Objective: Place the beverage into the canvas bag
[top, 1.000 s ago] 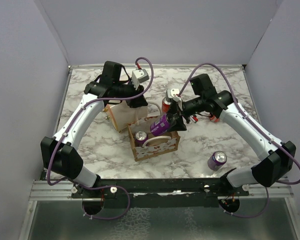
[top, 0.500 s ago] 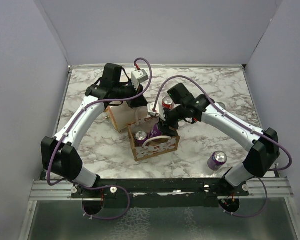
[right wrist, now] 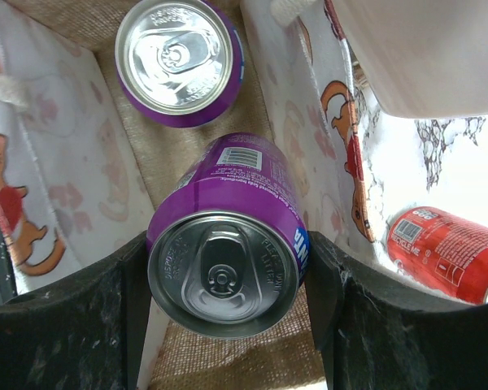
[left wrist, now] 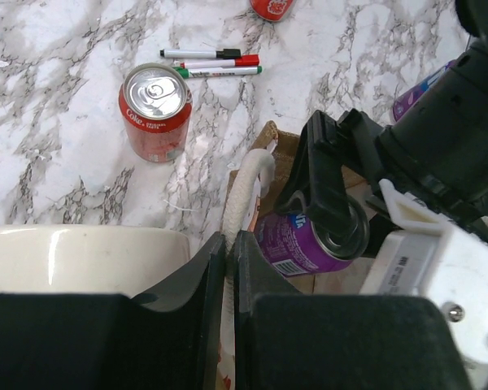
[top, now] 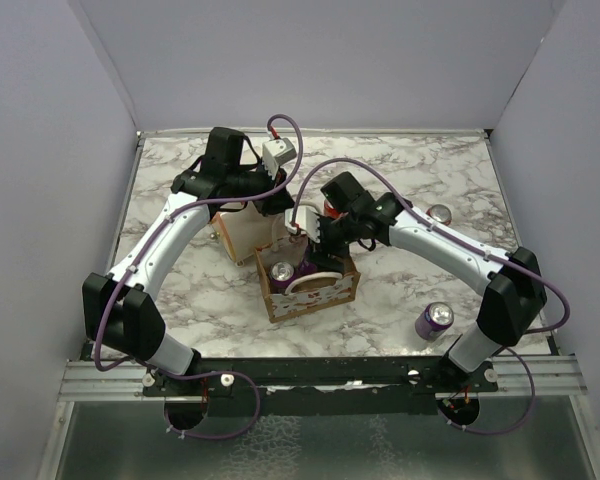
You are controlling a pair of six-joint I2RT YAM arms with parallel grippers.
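Observation:
The canvas bag (top: 318,294) stands open mid-table, white with red print and tan inside. My left gripper (left wrist: 228,248) is shut on one white loop handle (left wrist: 246,183) at the bag's far side. A purple beverage can (right wrist: 236,187) is clamped between the fingers of my right gripper (right wrist: 228,272), which has come down into the bag's mouth (top: 315,252). The can hangs tilted between the printed walls (right wrist: 61,162), above the burlap floor. A second purple can (right wrist: 179,61) stands upright inside the bag, just left of the held one.
A cream cylinder (top: 245,232) stands against the bag's far left side. A red can (left wrist: 154,110) and several markers (left wrist: 215,63) lie beyond it. Another red can (right wrist: 439,244) lies outside the bag's wall. A purple can (top: 434,320) stands near the front right.
My right arm swung left and lowered the purple can from above the bag's right edge into its mouth. My left gripper closed on the handle.

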